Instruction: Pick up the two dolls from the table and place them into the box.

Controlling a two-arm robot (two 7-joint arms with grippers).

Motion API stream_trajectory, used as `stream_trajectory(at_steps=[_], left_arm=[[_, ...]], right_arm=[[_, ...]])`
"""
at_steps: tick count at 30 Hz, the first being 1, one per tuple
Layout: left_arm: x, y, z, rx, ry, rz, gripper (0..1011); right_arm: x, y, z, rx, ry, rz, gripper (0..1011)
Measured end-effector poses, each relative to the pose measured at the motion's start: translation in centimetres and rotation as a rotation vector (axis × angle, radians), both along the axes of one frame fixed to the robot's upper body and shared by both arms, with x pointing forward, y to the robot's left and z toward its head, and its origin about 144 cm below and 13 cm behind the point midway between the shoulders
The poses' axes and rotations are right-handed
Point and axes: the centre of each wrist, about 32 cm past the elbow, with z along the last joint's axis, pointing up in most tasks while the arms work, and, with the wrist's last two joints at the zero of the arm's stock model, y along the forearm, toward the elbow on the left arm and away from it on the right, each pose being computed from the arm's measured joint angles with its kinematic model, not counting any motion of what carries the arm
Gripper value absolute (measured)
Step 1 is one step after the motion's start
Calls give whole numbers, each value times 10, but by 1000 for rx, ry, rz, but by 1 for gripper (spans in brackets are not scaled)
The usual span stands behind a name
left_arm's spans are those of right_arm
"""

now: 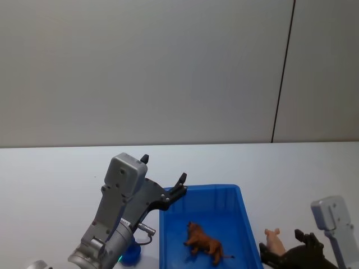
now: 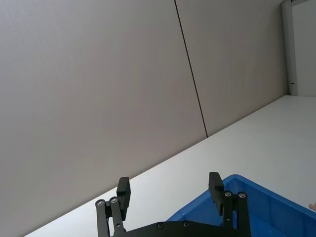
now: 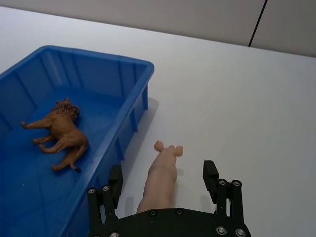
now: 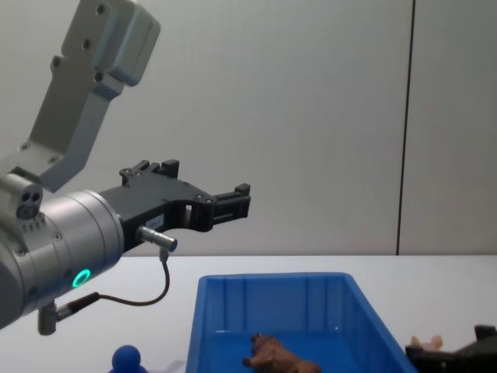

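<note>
The blue box [image 1: 247, 224] stands on the white table [image 1: 56, 168]. Inside it the brown doll [image 1: 205, 244] [image 3: 61, 133] [image 4: 276, 357] lies on its side. The pale pink doll [image 1: 274, 240] [image 3: 162, 175] [image 4: 425, 340] lies on the table just right of the box. My right gripper [image 1: 281, 245] [image 3: 163, 178] is open and low at the table, one finger on each side of the pink doll, not closed on it. My left gripper [image 1: 165, 171] [image 2: 169, 190] [image 4: 237, 200] is open and empty, raised above the box's far left corner.
A blue ball-topped object [image 1: 132, 253] [image 4: 128, 359] sits on the table left of the box, under my left arm. A plain grey wall [image 1: 168, 67] backs the table. Bare tabletop stretches beyond the box and to its right [image 3: 237, 98].
</note>
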Motion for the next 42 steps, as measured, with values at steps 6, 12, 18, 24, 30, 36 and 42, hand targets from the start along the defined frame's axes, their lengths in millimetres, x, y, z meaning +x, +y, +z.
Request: stream_trajectory(at_steps=[6,12,18,24,30,36,42], left_arm=[[0,0,0,0,0,0,1002],[0,0,0,0,0,0,1002],[0,0,0,0,0,0,1002],[0,0,0,0,0,0,1002],[0,0,0,0,0,0,1001],[0,0,0,0,0,0,1001],[0,0,0,0,0,0,1002]], right_arm=[[-3,0,-7,-9,28,5,968],[-5,0,-13,-17,46,5,836],[-7,0,-16,-20,56,2,648],[-8,0,-19,-21,53,-5,473],[-10,0,-17,-26,28,-10,381],[-11,0,-10,-25,-33,-4,381],[-10,1,-1,-10,-94,20,381]])
